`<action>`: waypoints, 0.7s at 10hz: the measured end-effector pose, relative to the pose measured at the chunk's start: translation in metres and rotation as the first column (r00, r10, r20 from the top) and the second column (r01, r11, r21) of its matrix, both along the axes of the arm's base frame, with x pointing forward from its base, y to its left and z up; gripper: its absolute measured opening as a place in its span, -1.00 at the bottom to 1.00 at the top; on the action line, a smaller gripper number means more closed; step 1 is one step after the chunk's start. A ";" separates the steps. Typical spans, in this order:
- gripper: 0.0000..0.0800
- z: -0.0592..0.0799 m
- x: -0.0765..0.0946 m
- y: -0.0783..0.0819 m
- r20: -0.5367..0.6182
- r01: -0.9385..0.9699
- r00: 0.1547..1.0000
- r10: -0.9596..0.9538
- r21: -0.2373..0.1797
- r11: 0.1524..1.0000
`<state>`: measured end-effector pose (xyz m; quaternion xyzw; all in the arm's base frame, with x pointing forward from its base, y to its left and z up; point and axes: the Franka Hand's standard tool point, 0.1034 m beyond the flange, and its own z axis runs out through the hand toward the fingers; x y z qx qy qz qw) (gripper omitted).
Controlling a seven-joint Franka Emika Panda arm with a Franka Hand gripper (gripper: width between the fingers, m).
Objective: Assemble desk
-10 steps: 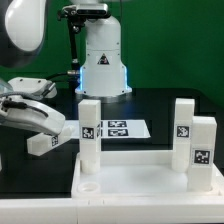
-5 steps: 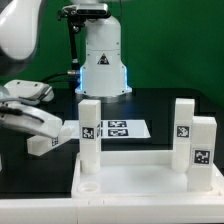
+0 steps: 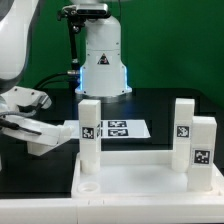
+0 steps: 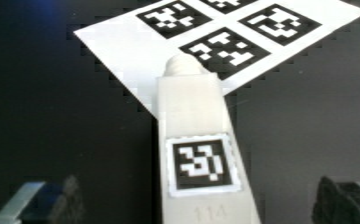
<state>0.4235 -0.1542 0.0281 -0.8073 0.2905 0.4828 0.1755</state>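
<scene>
green backdrop wall [image 3: 170,40] behind a black table [image 3: 160,105].

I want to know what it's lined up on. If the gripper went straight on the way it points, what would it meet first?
Probably the loose leg lying on the table: in the wrist view it sits centered between the open fingers of the gripper. The marker board lies beyond it. Depth is unclear.

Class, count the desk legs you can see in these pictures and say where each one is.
4. One leg stands at the tabletop's left in the exterior view, two at its right, and one lies on the table by the gripper. None seems hidden.
</scene>
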 end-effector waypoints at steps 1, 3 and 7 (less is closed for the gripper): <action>0.62 -0.004 -0.006 0.000 -0.038 0.021 0.999 -0.021 -0.004 1.000; 0.62 -0.013 -0.005 0.001 -0.054 0.020 0.998 -0.021 -0.016 1.000; 0.32 -0.018 -0.005 0.004 -0.047 0.009 0.999 -0.010 -0.025 1.000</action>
